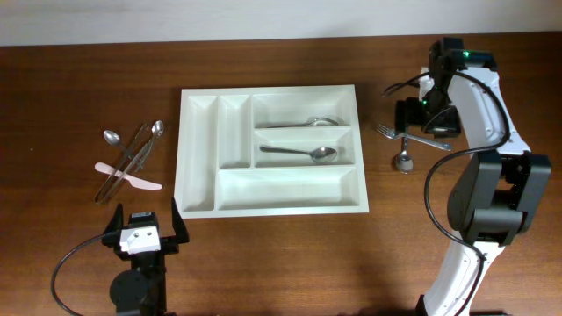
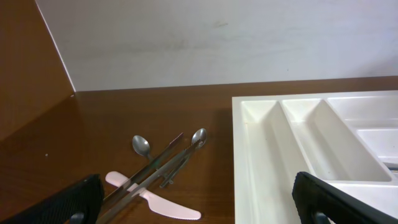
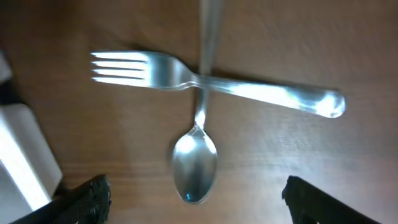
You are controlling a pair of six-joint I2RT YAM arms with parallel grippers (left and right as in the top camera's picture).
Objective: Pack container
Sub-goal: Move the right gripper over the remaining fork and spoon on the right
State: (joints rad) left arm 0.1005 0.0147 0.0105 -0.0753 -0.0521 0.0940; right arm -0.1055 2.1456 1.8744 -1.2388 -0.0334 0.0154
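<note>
Centrally in the overhead view sits the container [image 1: 281,189], a white tray lying flat on the table [image 1: 70,70], with its two narrow slots at the left and its long slot along the lower edge. Each medium slot at the upper right has cutlery in it: an upper spoon [image 1: 303,123] and a lower spoon [image 1: 303,154], both with handles pointing left, presumably so that like goes with like. The other three slots are bare.

Just right of the tray, a fork [image 3: 211,84] crosses the handle of a small spoon [image 3: 194,165], and the two touch where they meet. The right gripper [image 3: 194,186] hangs directly over them, jaws spread wide with nothing between them. That looks like lining up for a pick (the fork seems to lie on top, so it is likely the easier first choice).

At the left of the frame, well apart from the tray, a heap of cutlery [image 1: 132,156] waits, metal pieces crossed over a pink knife [image 1: 140,182]. The left gripper [image 1: 147,224] hovers at the lower left, fully spread and empty. It faces that heap and the tray's narrow slots, and is probably parked clear while the right arm works.
</note>
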